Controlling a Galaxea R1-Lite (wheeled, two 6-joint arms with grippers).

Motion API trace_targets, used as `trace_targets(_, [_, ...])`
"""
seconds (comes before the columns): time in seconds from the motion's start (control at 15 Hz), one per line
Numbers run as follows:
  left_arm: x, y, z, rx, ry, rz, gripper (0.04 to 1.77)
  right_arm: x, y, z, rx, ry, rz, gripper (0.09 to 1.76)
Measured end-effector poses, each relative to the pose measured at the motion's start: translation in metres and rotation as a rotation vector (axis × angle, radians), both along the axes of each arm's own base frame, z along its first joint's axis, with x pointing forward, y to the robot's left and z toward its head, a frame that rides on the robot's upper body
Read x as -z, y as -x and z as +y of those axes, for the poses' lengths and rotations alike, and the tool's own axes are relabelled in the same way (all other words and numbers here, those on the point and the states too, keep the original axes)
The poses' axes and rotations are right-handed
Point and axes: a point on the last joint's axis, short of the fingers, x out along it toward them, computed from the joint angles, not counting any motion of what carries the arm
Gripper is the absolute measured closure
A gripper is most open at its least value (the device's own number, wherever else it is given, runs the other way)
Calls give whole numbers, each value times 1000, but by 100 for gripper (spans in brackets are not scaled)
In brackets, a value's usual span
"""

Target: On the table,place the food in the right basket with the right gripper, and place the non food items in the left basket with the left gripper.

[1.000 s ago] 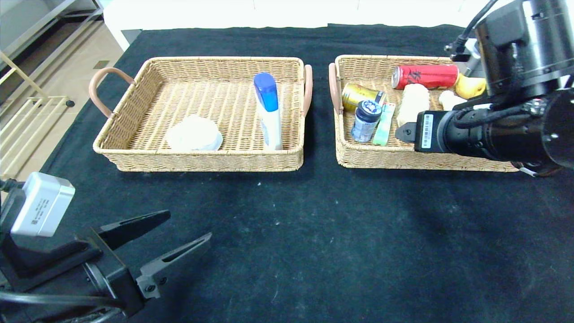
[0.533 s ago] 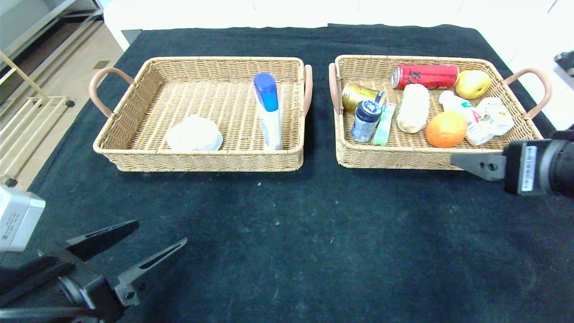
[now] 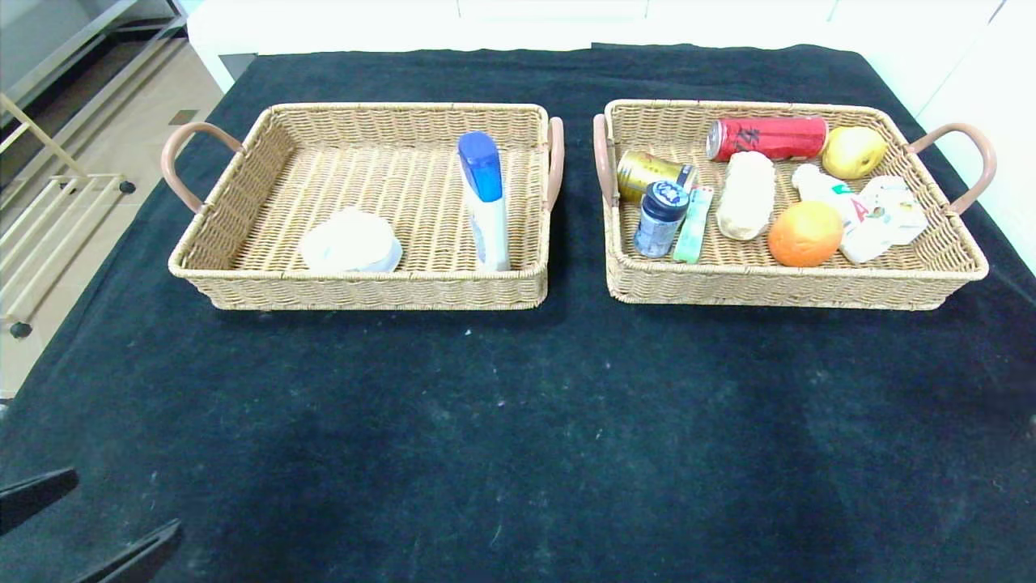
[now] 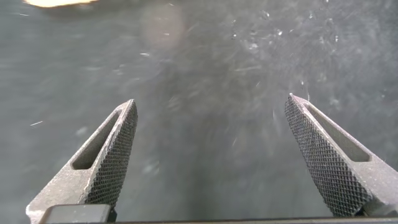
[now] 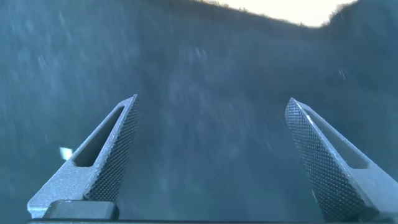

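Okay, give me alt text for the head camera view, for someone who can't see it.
Two wicker baskets sit side by side on a black table: the left basket holds a blue-capped bottle and a white round item, the right basket holds cans, a jar, fruit and packets. Only the left gripper shows, open, at the near left corner.

Two baskets sit side by side on the table (image 3: 518,421): left basket (image 3: 364,287), right basket (image 3: 777,287).

You have two wicker baskets (image 3: 364,287) on the bench (image 3: 518,421). The left one holds two items: one blue-capped tube (image 3: 484,198) and one white round pad (image 3: 350,241). The right one holds two cans (image 3: 767,138), one small jar (image 3: 660,217), one green stick pack (image 3: 694,225), one bread roll (image 3: 746,194), one orange (image 3: 804,233), one pear (image 3: 854,151) and one white wrapped packet (image 3: 870,212).
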Motion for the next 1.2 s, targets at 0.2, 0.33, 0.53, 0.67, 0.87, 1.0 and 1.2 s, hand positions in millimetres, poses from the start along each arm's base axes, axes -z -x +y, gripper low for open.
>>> trace_targets(0.2, [-16,21,9,-40,15,-80,9,6,41,-21,-103,-43,63,15])
trace_targets(0.33, [-20,31,13,-84,4,-115,9,-1,73,-32,-143,-103,40,15])
trace_targets(0.53, [-23,46,16,-129,-35,-134,9,0,113,-38,-94,-149,-48,15])
trace_targets(0.67, [-27,59,18,-157,-61,-151,9,7,133,-37,-43,-156,-83,15])
trace_targets(0.87, [-37,76,18,-194,-68,-195,9,14,150,-32,34,-159,-141,15])
trace_targets(1.0, [-35,86,16,-190,-73,-202,9,20,155,-27,73,-154,-154,15])
trace_targets(1.2, [-18,99,13,-162,-73,-191,9,40,159,-23,77,-147,-145,15])
